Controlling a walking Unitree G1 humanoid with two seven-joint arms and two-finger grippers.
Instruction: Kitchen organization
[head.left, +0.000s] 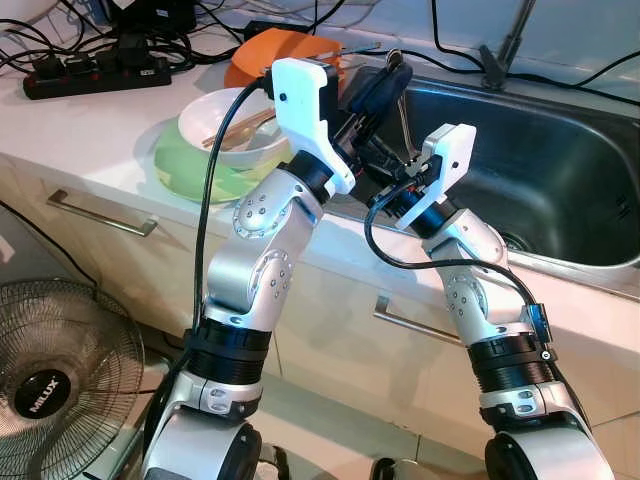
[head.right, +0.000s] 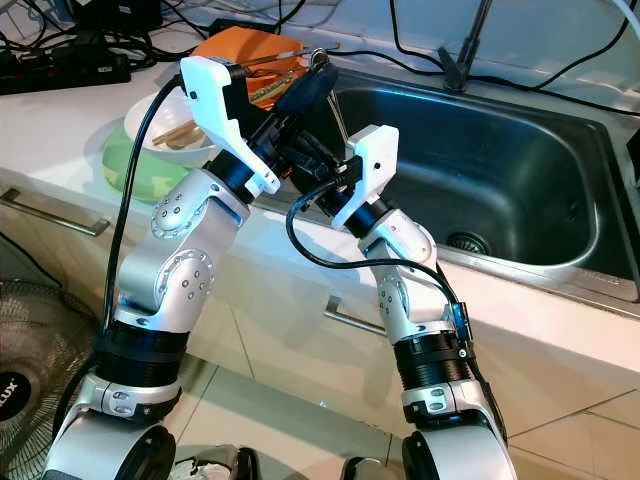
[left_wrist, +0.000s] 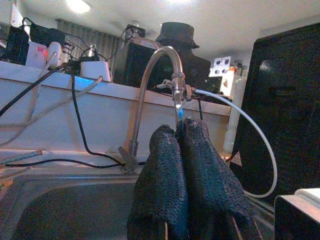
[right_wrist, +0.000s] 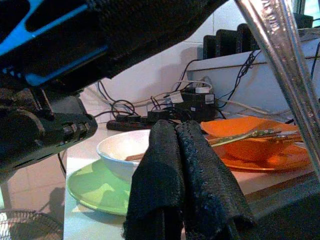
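Observation:
My left gripper (head.left: 398, 75) is raised over the sink's left rim, with its black fingers (left_wrist: 165, 165) pressed together. It looks shut on the thin handle of a metal utensil (head.left: 403, 125) that hangs down into the sink (head.left: 560, 170). My right gripper (right_wrist: 175, 131) is just below it at the sink's left edge, shut on nothing and pointing toward the dishes. On the counter to the left, a white bowl (head.left: 225, 125) holding wooden chopsticks sits on a green plate (head.left: 185, 165). Behind them is an orange dish (head.left: 285, 48) with cutlery in it.
A gooseneck faucet (left_wrist: 155, 75) rises behind the sink. A black power strip (head.left: 95, 75) and tangled cables lie at the counter's back left. Metal drawer handles (head.left: 100, 213) run along the cabinet front. A fan (head.left: 55, 385) stands on the floor at lower left.

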